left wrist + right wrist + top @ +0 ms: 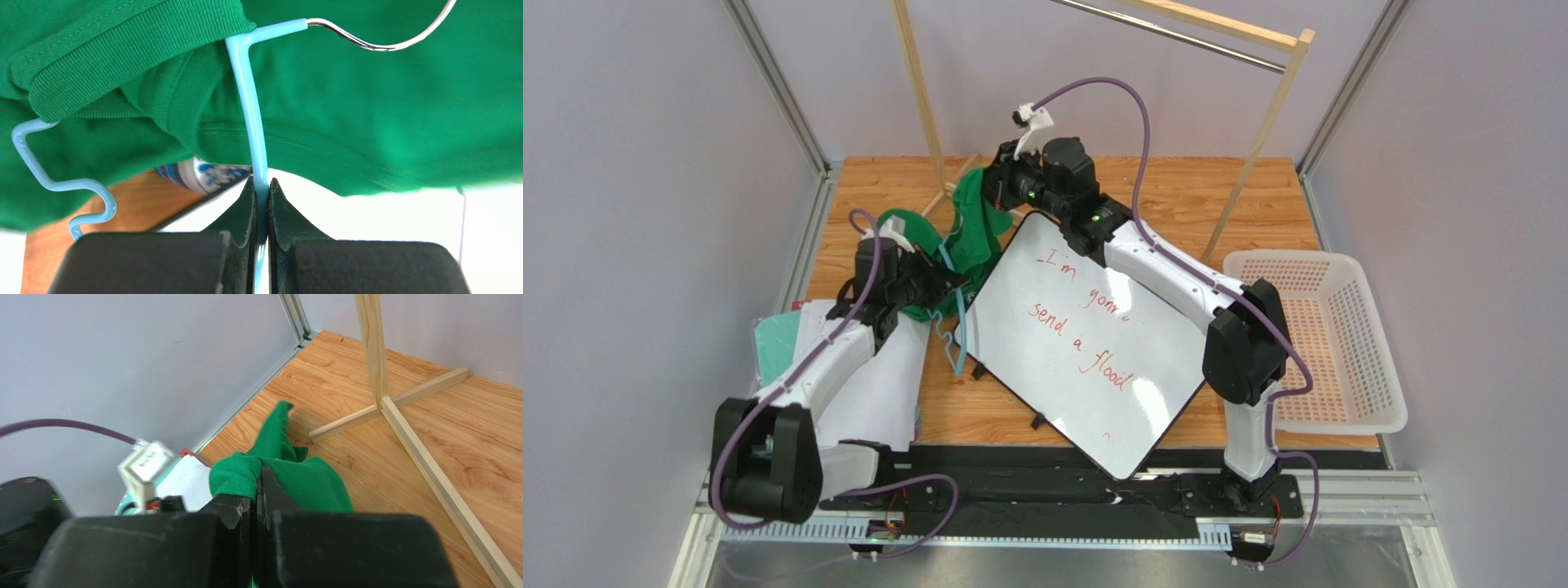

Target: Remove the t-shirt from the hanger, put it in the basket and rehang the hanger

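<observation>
The dark green t-shirt (974, 239) lies bunched at the back left of the table, beside the whiteboard. The light-blue hanger (949, 321) sticks out from under it toward the front. My left gripper (934, 284) is shut on the hanger's arm (255, 131); the collar (116, 55) is still around the hanger and the grey hook (383, 38) lies on the cloth. My right gripper (1004, 184) is shut on a fold of the t-shirt (245, 474) and holds it above the wooden floor.
A whiteboard (1081, 343) with red writing lies across the middle. A white basket (1320, 343) stands at the right. A wooden rack (1277, 104) with a metal rail stands at the back; its foot (423, 459) is near the right gripper. Teal and white sheets (787, 343) lie at left.
</observation>
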You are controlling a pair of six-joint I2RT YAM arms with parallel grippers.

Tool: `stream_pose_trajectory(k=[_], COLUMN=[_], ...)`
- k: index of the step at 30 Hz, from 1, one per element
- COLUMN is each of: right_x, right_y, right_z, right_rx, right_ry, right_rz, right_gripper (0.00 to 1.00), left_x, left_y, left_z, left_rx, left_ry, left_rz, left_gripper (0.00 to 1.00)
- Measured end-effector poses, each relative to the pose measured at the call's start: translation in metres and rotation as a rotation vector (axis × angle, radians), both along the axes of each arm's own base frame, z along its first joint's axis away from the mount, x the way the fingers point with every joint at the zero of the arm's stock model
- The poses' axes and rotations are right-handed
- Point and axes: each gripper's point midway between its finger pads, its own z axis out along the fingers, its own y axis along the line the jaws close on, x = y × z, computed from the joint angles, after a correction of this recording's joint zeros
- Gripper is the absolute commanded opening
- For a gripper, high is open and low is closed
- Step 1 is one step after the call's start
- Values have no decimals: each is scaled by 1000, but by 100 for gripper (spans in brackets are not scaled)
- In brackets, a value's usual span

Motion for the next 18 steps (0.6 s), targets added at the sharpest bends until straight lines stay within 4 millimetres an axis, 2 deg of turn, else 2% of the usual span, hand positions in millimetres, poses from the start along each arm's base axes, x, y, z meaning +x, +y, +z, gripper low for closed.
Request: stream_pose_trajectory(k=[3,10,14,16,18], right_x=[1,5,11,19,25], right_y=[-1,-3,2,8,14], right_z=[-1,0,17,34,46], right_rx=[-6,-5,15,39,57], right_ry=[1,-1,-23,-47,-62], right_rz=[-5,-32,-35,-35,-36], right_gripper=[0,0,2,7,29], left_x=[-11,-36,-44,-47,-47], left_y=[9,33,36,35,32], left_z=[32,122,158,174,191], left_rx=[2,2,-23,-42,-60], left_ry=[-74,-286,-357,-381,-404], left_rz=[27,97,106,100,88], left_gripper=[0,0,0,0,0])
